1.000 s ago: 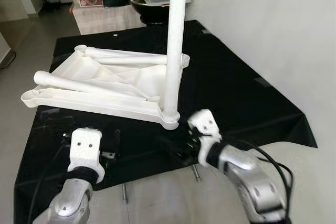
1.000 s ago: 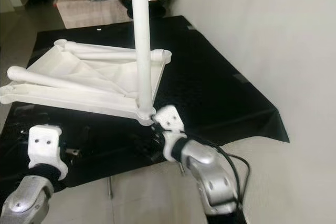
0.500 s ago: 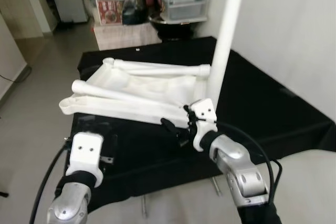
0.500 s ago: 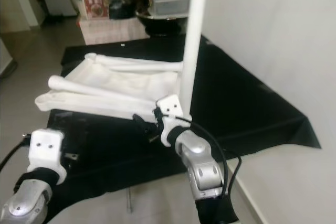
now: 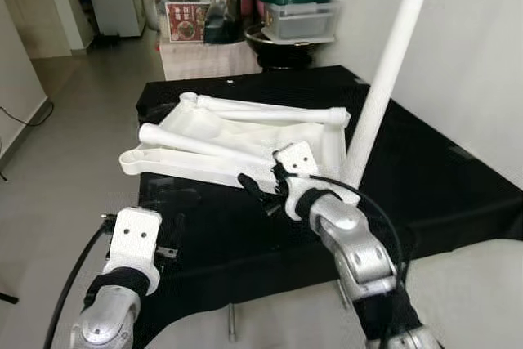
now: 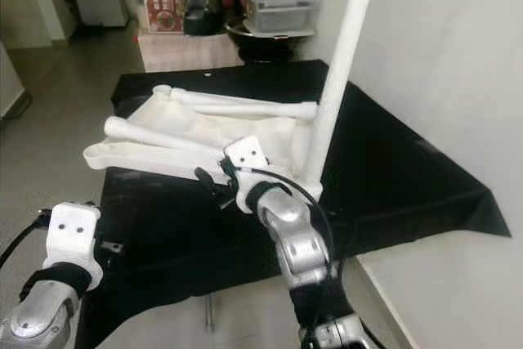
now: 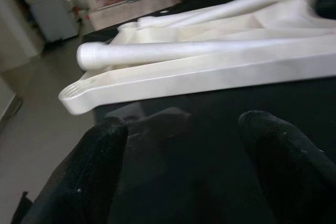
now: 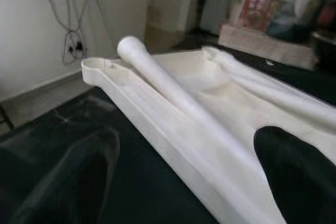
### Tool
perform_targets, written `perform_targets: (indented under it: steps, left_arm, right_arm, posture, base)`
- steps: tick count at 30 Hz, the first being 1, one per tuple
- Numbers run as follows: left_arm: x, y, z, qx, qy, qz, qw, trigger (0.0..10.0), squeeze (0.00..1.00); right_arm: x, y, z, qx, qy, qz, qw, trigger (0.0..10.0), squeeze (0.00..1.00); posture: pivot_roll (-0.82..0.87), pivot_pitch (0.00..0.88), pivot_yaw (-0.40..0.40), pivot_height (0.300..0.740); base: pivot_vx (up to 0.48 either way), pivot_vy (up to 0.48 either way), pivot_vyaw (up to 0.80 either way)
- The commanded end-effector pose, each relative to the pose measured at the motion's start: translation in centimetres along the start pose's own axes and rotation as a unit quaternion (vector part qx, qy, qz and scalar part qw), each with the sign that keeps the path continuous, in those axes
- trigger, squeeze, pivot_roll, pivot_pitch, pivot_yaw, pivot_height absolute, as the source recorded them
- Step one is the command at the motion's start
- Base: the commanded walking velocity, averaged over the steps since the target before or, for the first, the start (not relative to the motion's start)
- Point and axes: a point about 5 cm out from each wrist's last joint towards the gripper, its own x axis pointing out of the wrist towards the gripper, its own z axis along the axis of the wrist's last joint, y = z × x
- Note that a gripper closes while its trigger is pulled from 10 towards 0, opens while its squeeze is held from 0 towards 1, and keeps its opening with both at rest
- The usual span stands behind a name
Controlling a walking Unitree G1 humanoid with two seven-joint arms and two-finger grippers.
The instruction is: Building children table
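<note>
A white child's table top [image 5: 189,171] lies upside down on a black-covered table [image 5: 425,177]. One white leg [image 5: 384,79] stands up from its near right corner. Two loose legs [image 5: 204,145] [image 5: 270,110] lie across the underside. My right gripper [image 5: 255,191] is open at the top's front rim, left of the standing leg, with nothing between its fingers. In the right wrist view the right gripper [image 8: 186,145] straddles that rim [image 8: 157,135]. My left gripper [image 7: 181,124] is open and low over the black cloth, short of the top's front left corner [image 7: 79,100].
Boxes [image 5: 189,18], a lidded container [image 5: 306,10] and a dark bowl [image 5: 282,46] stand behind the table. A white wall [image 5: 474,63] runs along the right. Open floor [image 5: 73,145] lies to the left. The table's front edge [image 5: 245,300] is just before me.
The whole view has shifted and risen. My right gripper has moved from the base of the standing leg leftward along the front rim. The left arm has barely moved.
</note>
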Motion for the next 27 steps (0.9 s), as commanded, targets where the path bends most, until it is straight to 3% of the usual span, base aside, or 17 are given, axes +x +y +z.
perform_targets:
  steps: [1, 5, 8, 12, 14, 21, 27]
  left_arm:
    - [0.2, 0.2, -0.6, 0.045, 0.013, -0.002, 0.999, 10.0, 0.00]
    - [-0.3, 0.2, -0.7, 0.051, 0.015, 0.004, 0.999, 10.0, 0.00]
    - [-1.3, -0.4, -0.3, 0.045, 0.011, 0.003, 0.999, 10.0, 0.00]
    - [-2.9, -0.8, 0.0, 0.028, 0.014, 0.005, 0.999, 10.0, 0.00]
    - [-4.0, -1.1, -0.1, 0.020, 0.025, 0.001, 0.999, 10.0, 0.00]
    - [-4.7, -1.5, 0.0, 0.016, 0.030, -0.008, 0.999, 10.0, 0.00]
    - [-5.2, -1.8, 0.1, 0.010, 0.034, -0.010, 0.999, 10.0, 0.00]
  right_arm:
    - [1.2, 0.4, 0.0, -0.021, 0.024, 0.032, 0.999, 10.0, 0.00]
    - [3.1, 1.4, 0.1, -0.052, 0.068, 0.096, 0.992, 10.0, 0.00]
    - [4.0, 1.5, -0.1, -0.071, 0.102, 0.108, 0.986, 10.0, 0.00]
    - [5.0, 1.3, 0.7, -0.070, 0.112, 0.106, 0.986, 10.0, 0.00]
    - [5.6, 1.1, 2.0, -0.045, 0.111, 0.114, 0.986, 10.0, 0.00]
    - [6.1, 0.7, 3.0, -0.044, 0.120, 0.130, 0.983, 10.0, 0.00]
    - [6.2, 0.2, 2.6, -0.085, 0.168, 0.147, 0.971, 10.0, 0.00]
  posture:
    - [0.08, 0.041, -0.006, 0.740]
    - [0.09, 0.095, -0.025, 0.740]
    - [0.11, 0.126, -0.035, 0.740]
    - [0.13, 0.184, -0.047, 0.740]
    - [0.14, 0.219, -0.052, 0.740]
    - [0.15, 0.243, -0.055, 0.740]
    - [0.15, 0.259, -0.061, 0.740]
  base:
    - [0.000, 0.000, 0.00]
    - [0.000, 0.000, 0.00]
    - [0.000, 0.000, 0.00]
    - [0.000, 0.000, 0.00]
    - [0.000, 0.000, 0.00]
    - [0.000, 0.000, 0.00]
    - [0.000, 0.000, 0.00]
